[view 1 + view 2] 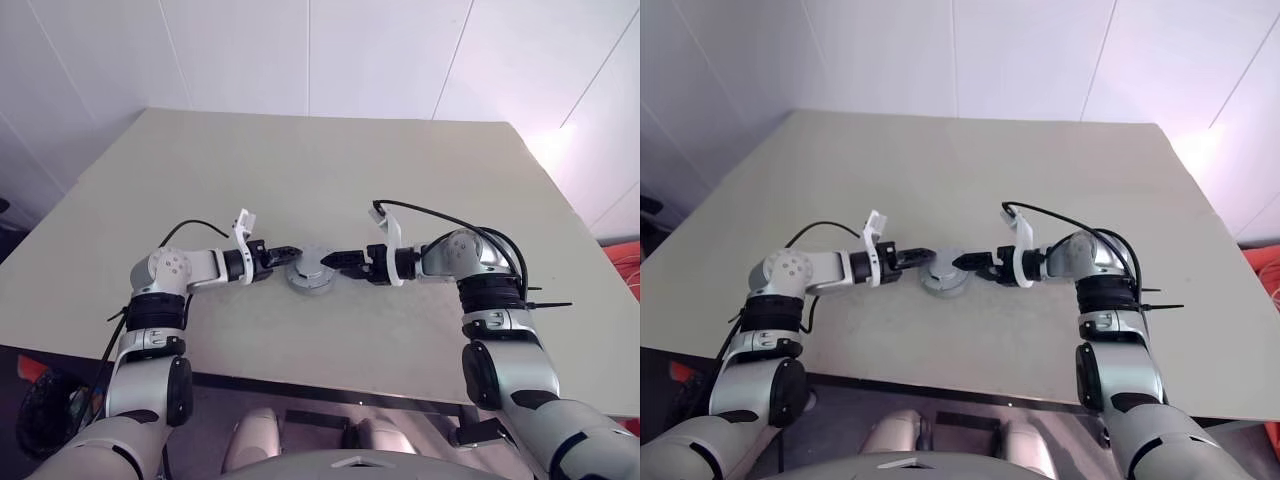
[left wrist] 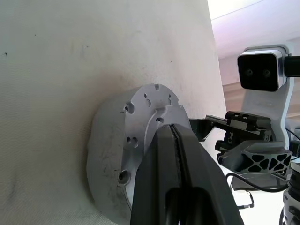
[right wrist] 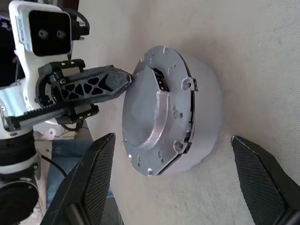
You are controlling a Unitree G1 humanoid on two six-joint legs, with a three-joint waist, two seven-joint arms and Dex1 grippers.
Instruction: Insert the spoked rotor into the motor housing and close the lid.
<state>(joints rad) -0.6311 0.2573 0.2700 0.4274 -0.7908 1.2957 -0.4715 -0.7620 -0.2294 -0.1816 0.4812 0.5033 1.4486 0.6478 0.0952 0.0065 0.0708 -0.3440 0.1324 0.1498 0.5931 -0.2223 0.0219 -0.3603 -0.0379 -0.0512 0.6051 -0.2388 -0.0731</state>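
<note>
While the round grey metal motor housing [image 1: 312,272] is lying closed on the pale beige table [image 1: 330,170] just below the middle of the head-camera frame, it is being flanked by both arms. Its lid [image 3: 152,110], a silver-grey disc with small screw holes and a raised step across its face, is being seen seated on top of the broader grey body, with only a thin dark seam showing around the edge. Nothing of the spoked rotor can be made out.

From the left of the frame, the left gripper [image 1: 284,255] is being held with its two black fingers clenched together on nothing, their joined tip lying at the lid's rim; whether it is actually touching cannot be told. In the left wrist view, those shut fingers [image 2: 180,164] are being shown overlapping the lid's face.

From the right of the frame, the right gripper [image 1: 335,261] is being kept spread wide and is gripping nothing. In its wrist view, its two black fingers [image 3: 96,173] are being shown standing on either side of the housing, clear of it.
</note>
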